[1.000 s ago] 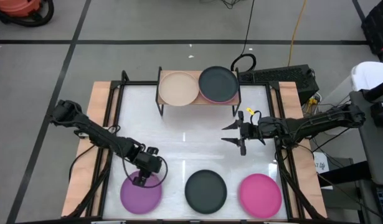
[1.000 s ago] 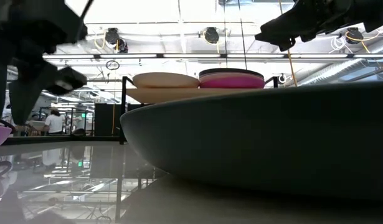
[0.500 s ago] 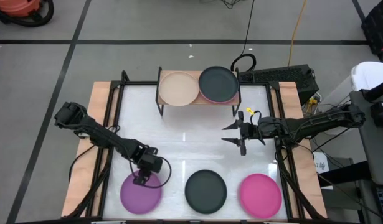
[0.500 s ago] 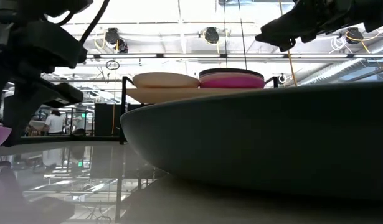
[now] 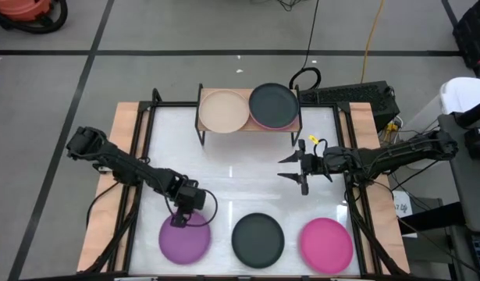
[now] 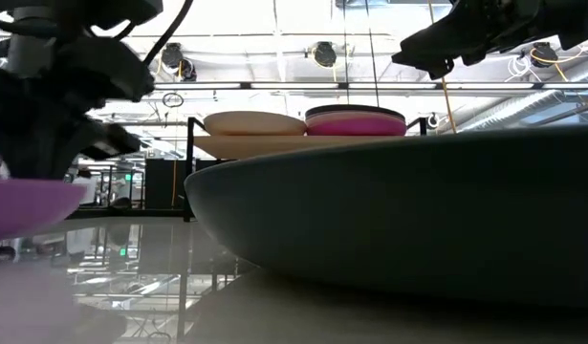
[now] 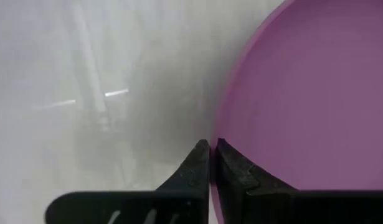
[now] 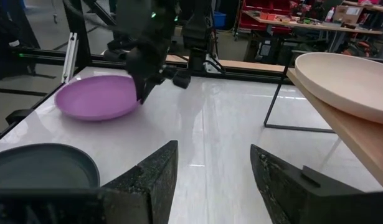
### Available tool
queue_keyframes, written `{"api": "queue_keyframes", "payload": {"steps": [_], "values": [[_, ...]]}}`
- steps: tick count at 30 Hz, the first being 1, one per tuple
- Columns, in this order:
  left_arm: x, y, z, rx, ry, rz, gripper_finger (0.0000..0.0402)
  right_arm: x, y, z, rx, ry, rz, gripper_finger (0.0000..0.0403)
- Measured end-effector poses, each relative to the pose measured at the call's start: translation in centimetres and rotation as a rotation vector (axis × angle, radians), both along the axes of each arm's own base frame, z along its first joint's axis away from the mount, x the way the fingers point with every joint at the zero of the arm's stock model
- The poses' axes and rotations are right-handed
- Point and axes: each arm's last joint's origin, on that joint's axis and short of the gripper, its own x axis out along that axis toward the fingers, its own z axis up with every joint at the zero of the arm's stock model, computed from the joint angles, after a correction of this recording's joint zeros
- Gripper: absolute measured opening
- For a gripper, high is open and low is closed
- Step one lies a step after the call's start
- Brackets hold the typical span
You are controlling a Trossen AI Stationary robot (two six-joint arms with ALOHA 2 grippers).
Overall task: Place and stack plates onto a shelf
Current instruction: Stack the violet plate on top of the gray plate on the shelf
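Note:
A purple plate (image 5: 185,240) is at the table's near left, and my left gripper (image 5: 181,219) is shut on its far rim. It also shows in the low view (image 6: 26,205) and the right wrist view (image 8: 98,98). A dark grey plate (image 5: 257,240) and a magenta plate (image 5: 326,244) lie flat on the table along its near edge. The wooden shelf (image 5: 247,125) at the far side carries a beige plate (image 5: 223,111) and a dark grey plate (image 5: 273,104) stacked on a pink one. My right gripper (image 5: 298,170) hovers open at centre right, empty. My left gripper pinches the purple plate's far rim (image 7: 218,148) between its two fingers, one on the plate's inner face and one outside. The fingers come from above, slanting in from the far left. In the low view the plate sits roughly level, raised off the table.
Black frame rails (image 5: 143,156) run along the table's left and right sides. Open white tabletop (image 5: 240,179) lies between the shelf and the near row of plates. The big dark grey plate (image 6: 399,220) fills the lower right of the low view.
My left gripper has moved a little toward the table's right edge with the purple plate. The plate has shifted right and risen off the table. My right arm has kept still.

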Motion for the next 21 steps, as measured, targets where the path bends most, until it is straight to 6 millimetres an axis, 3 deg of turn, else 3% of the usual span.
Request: {"api": "queue_keyframes", "payload": {"steps": [7,12,21], "values": [[-0.9,3.1,4.0,0.004,-0.148,0.119,0.0010,0.0,0.0,0.0,0.000,0.000,0.000,0.0183],[-2.3,6.4,7.8,0.065,-0.372,0.255,0.0010,0.0,0.0,0.0,-0.003,0.000,-0.002,0.0183],[-4.5,13.5,13.7,0.189,-0.855,0.668,0.0010,0.0,0.0,0.0,-0.004,0.000,-0.003,0.0183]]}}
